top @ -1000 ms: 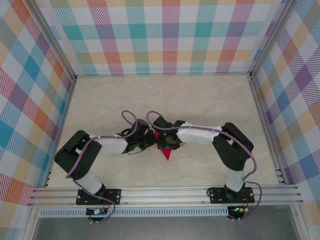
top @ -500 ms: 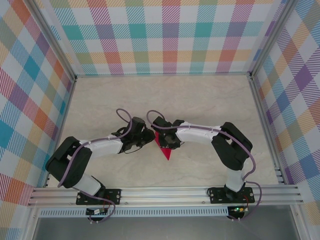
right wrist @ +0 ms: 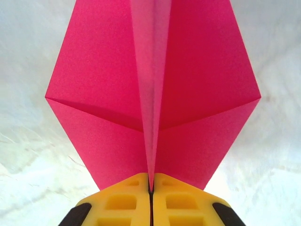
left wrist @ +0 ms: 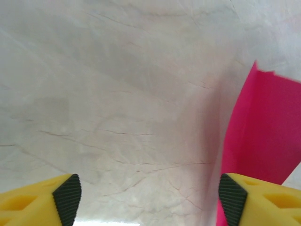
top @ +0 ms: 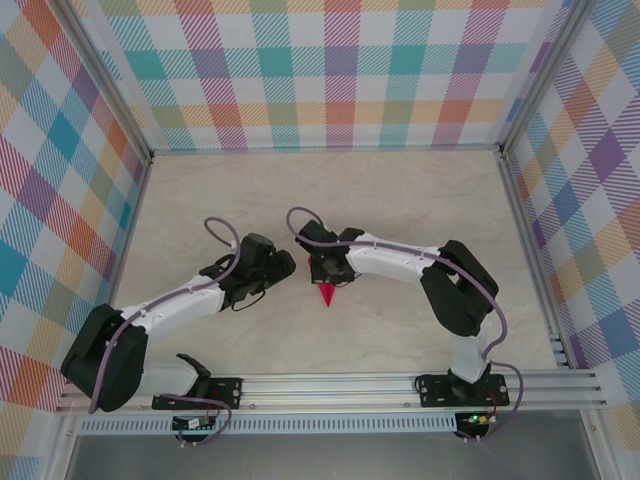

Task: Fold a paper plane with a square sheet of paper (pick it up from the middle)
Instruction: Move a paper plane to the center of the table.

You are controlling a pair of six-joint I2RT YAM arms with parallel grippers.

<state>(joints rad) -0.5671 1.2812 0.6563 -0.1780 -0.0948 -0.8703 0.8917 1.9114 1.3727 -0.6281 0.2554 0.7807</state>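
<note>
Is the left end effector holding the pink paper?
No, the left end effector stands wide open over the table, and the pink paper lies at its side, not between the jaws.

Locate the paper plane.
Top view: near the centre of the table, the paper plane is pinched at its crease by the right gripper; the open left gripper sits beside it.
</note>
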